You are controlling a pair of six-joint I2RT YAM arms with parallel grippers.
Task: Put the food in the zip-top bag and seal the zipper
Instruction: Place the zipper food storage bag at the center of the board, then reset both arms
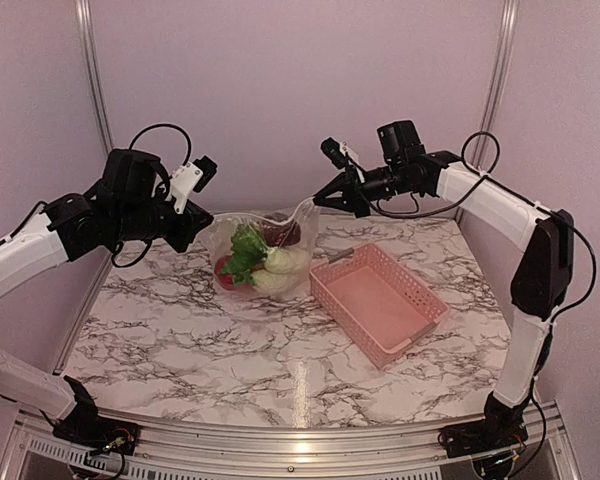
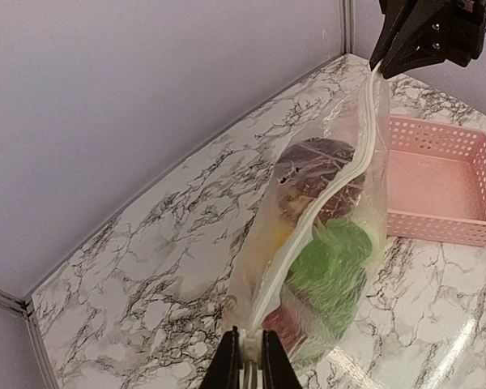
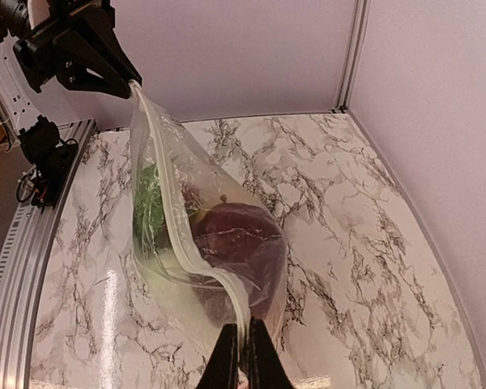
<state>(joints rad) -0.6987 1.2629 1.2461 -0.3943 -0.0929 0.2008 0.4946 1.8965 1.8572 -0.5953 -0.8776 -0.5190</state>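
Observation:
The zip-top bag [image 1: 258, 254] hangs stretched between my two grippers above the back of the table. It holds the food: a green leafy piece [image 1: 246, 250], a dark purple piece [image 1: 280, 233], a red piece [image 1: 223, 272] and white pieces [image 1: 280, 262]. My left gripper [image 1: 198, 222] is shut on the left end of the zipper [image 2: 320, 212]; its fingertips [image 2: 229, 365] pinch the strip. My right gripper [image 1: 325, 200] is shut on the right end of the zipper [image 3: 182, 243]. The purple piece [image 3: 239, 235] fills the bag's near end in the right wrist view.
A pink slotted basket [image 1: 378, 300] lies empty on the marble table [image 1: 230, 350] right of the bag, also in the left wrist view [image 2: 445, 186]. Walls and metal posts close the back and sides.

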